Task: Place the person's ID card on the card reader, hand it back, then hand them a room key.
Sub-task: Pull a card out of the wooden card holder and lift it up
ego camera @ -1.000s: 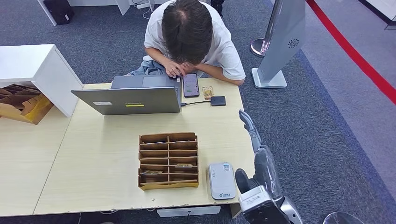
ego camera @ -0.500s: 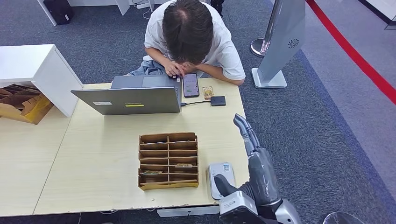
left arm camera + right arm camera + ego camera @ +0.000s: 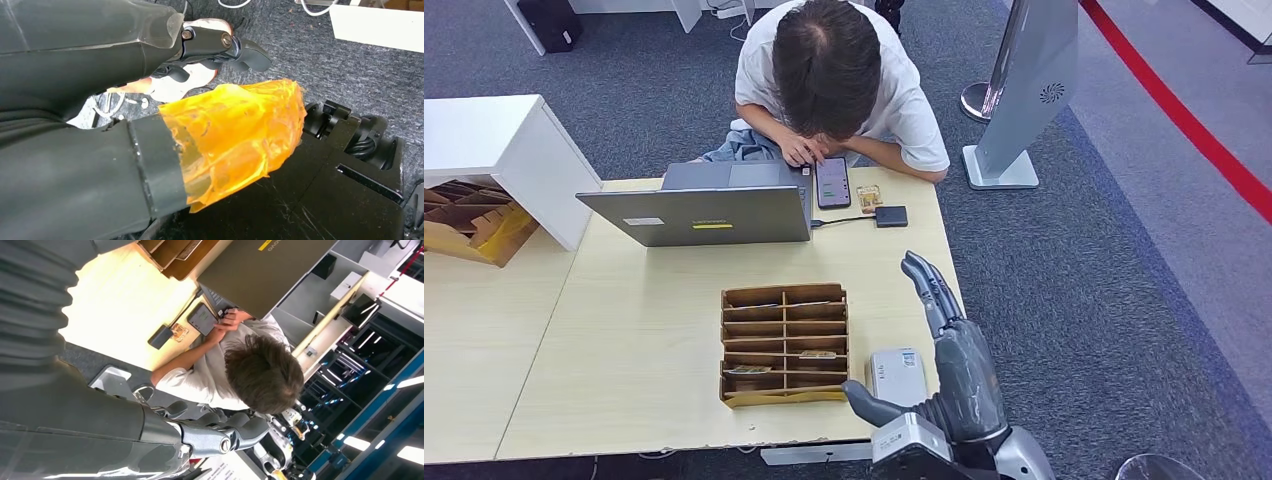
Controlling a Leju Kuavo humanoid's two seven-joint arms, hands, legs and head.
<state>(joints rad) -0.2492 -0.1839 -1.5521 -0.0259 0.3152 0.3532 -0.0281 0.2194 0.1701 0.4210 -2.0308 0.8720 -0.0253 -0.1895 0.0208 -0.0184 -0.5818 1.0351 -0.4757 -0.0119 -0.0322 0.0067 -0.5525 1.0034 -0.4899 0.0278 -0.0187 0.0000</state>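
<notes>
The head view is evenly and brightly lit from overhead, with soft, short shadows: a faint one lies under the laptop [image 3: 699, 212] and beside the white cabinet [image 3: 499, 150]. The pale table [image 3: 624, 340] is sharp throughout, without glare. In the right wrist view the same table [image 3: 117, 300] is overexposed to a washed-out yellow-white, while the background shelves are dim, with bright ceiling strips blown out; the right hand [image 3: 220, 432] close to the lens is soft, slightly out of focus. The left wrist view is darker, and the left hand [image 3: 215, 47] catches small highlights; its orange thumb cover [image 3: 235, 135] glows translucent with specular glints, and the carpet looks grainy
</notes>
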